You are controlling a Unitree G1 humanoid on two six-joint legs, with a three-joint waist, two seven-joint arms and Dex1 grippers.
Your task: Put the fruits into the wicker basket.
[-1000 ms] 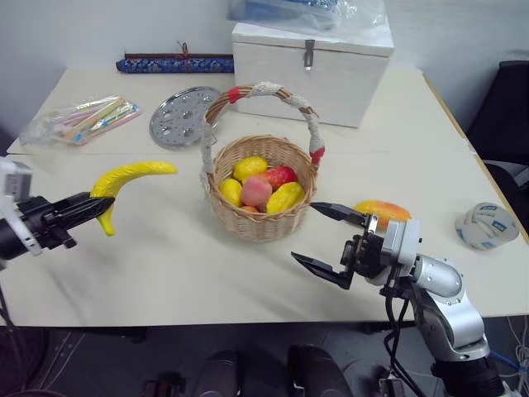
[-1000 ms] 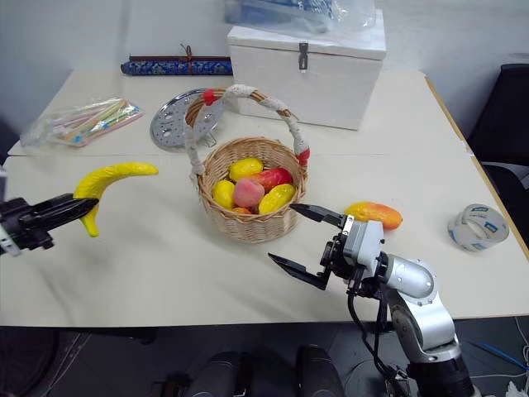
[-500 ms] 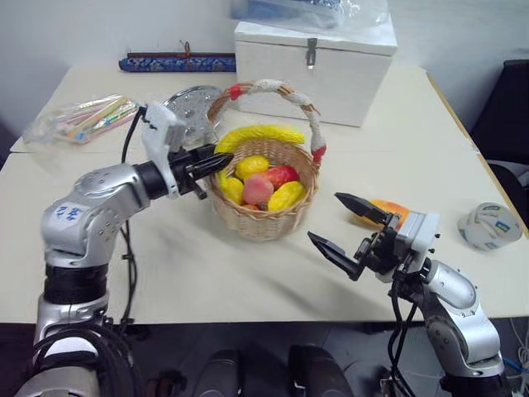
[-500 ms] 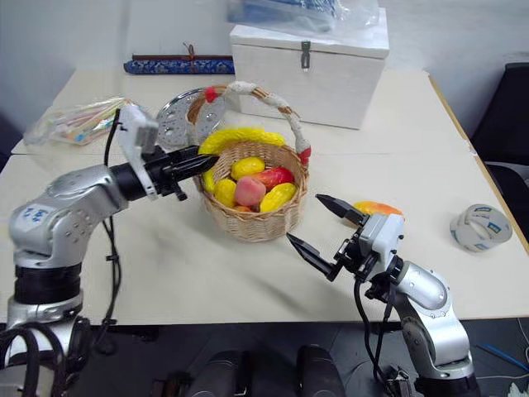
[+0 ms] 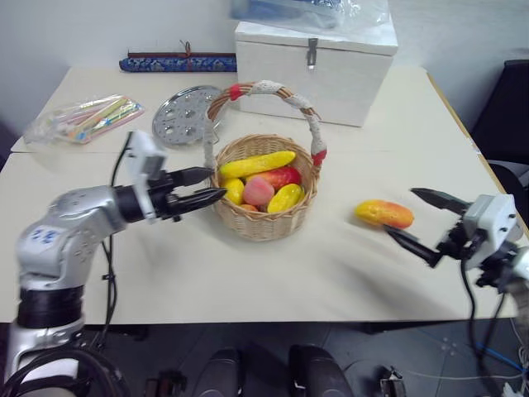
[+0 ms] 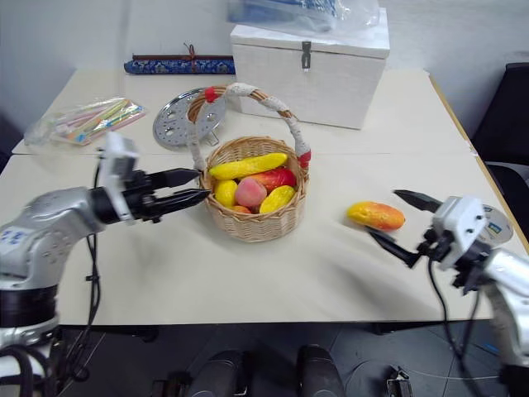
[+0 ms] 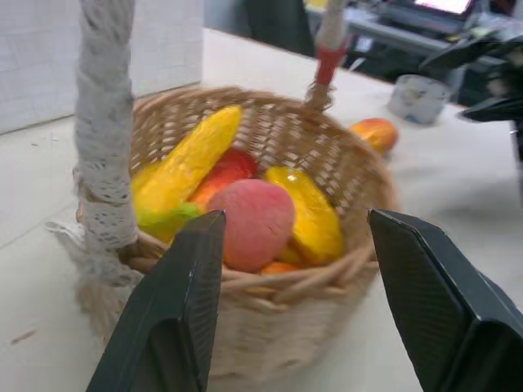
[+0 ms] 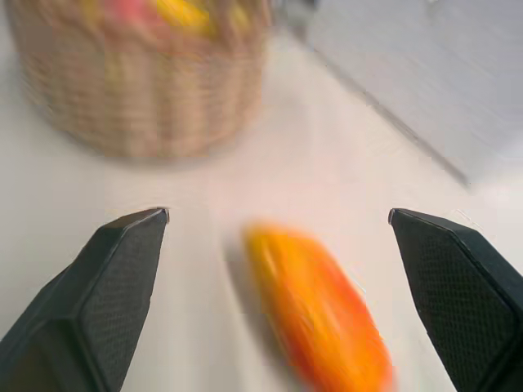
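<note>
1. The banana (image 5: 255, 164) lay in the wicker basket (image 5: 263, 222), across the other fruit, so one fruit was judged done and the mango (image 5: 384, 213) was the one left.
2. The left gripper (image 5: 201, 187) hung just left of the basket rim, its fingers parted and holding nothing.
3. The right gripper (image 5: 423, 225) was at the right side of the counter (image 5: 248, 273), fingers spread wide and empty, pointing left toward the mango.
4. The mango lay on the counter, right of the basket and well apart from it. It sat just left of the right fingers, in line with the gap between them but not yet inside it; the right wrist view showed it low in the picture, seen between the two fingers.
5. To do the step well, the right gripper probably needed to move left until the fingers straddled the mango's middle, across its short width, then close gently, since the smooth oval could roll or squirt out.
6. The tape ring (image 6: 494, 225) near the right edge was best left alone.
</note>
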